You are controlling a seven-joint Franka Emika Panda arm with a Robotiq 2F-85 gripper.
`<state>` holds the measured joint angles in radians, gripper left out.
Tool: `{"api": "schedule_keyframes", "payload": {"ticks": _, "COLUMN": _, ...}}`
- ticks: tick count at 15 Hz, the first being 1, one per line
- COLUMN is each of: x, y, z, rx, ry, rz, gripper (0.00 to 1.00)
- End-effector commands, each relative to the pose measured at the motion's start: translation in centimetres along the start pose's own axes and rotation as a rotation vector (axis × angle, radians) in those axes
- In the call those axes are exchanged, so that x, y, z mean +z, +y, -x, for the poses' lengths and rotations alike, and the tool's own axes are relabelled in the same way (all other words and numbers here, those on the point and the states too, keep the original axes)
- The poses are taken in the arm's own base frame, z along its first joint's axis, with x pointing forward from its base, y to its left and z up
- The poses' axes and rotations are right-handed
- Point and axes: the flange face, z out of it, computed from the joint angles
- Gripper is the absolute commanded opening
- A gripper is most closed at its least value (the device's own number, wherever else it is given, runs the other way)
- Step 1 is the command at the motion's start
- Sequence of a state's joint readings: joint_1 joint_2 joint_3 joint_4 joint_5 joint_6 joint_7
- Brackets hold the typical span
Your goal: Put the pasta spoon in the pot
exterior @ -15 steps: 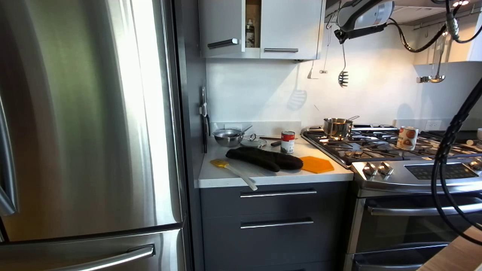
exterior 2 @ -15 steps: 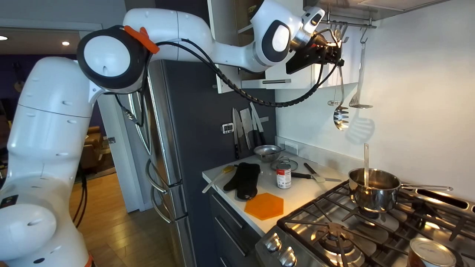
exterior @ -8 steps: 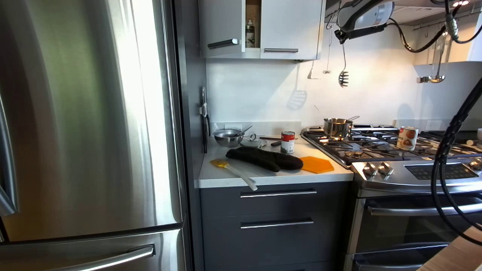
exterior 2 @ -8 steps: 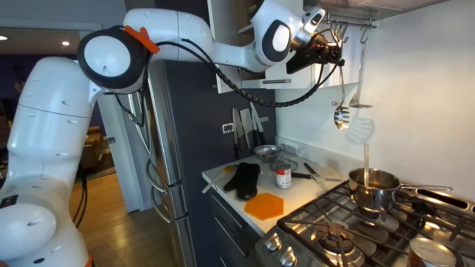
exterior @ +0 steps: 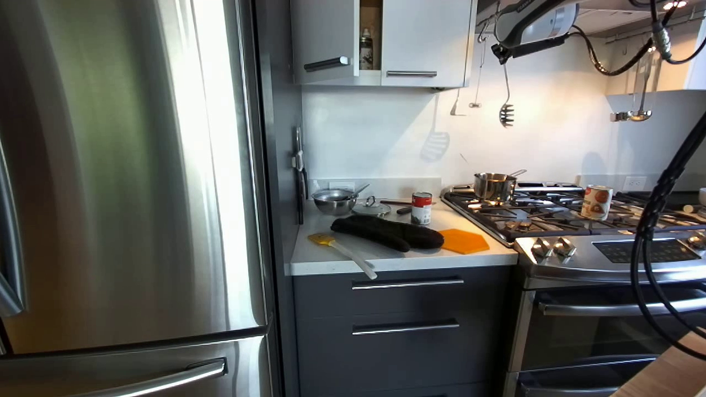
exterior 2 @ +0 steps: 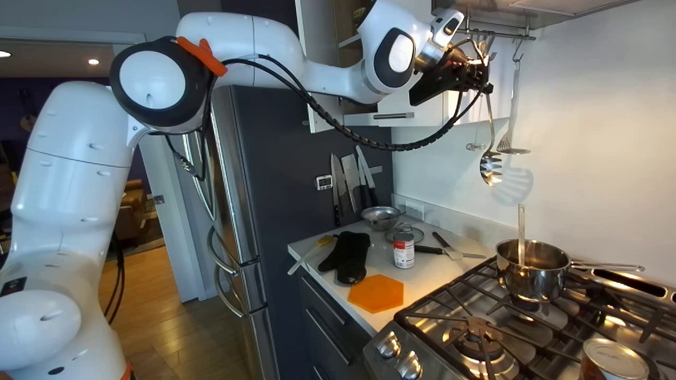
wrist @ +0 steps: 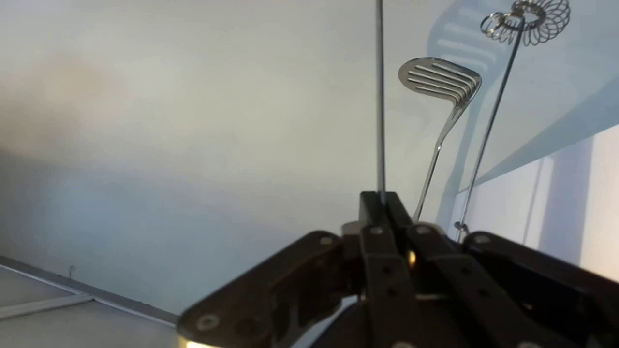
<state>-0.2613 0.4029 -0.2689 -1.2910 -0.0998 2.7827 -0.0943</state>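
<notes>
- Left, in an exterior view: a black oven mitt point(exterior 2: 346, 257) and an orange mat point(exterior 2: 376, 293) lie on the table point(exterior 2: 425, 277), presumably handy for hot cookware.
- Near the red-labelled can point(exterior 2: 404, 255) lies a glass lid point(exterior: 375, 209), perhaps set aside to leave the pot point(exterior 2: 533, 282) uncovered.
- The claw point(wrist: 383, 199) is closed tight on the slim handle of the pasta spoon point(exterior 2: 487, 168); gripped high, its head hangs lowest, ready, I judge, to enter the pot first.
- Whether the handle's top is free of the rail point(exterior 2: 507, 36), I cannot tell.
- A slotted turner point(exterior 2: 513, 103) hangs near; swinging that way could knock it.
- Farther right, the pot sits on the stove point(exterior: 584, 272), well below the spoon, so lowering probably remains.
</notes>
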Motion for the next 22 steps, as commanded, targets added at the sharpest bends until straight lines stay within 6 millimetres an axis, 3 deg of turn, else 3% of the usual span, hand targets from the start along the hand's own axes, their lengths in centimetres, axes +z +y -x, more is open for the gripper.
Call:
{"api": "schedule_keyframes", "payload": {"ticks": 1, "x": -0.9, "y": 0.1, "z": -1.1, "rx": -0.051, "ry": 0.053, "rz": 0.035, "gripper": 0.01}}
{"api": "schedule_keyframes", "payload": {"ticks": 6, "x": -0.5, "y": -0.5, "z": -1.1, "rx": -0.065, "ry": 0.125, "rz": 0.048, "gripper": 0.01}}
{"api": "schedule_keyframes", "payload": {"ticks": 12, "x": -0.7, "y": 0.9, "z": -1.0, "rx": -0.035, "ry": 0.165, "rz": 0.092, "gripper": 0.01}}
{"api": "schedule_keyframes", "payload": {"ticks": 22, "x": -0.1, "y": 4.0, "z": 2.6, "rx": 0.038, "ry": 0.025, "rz": 0.165, "gripper": 0.01}}
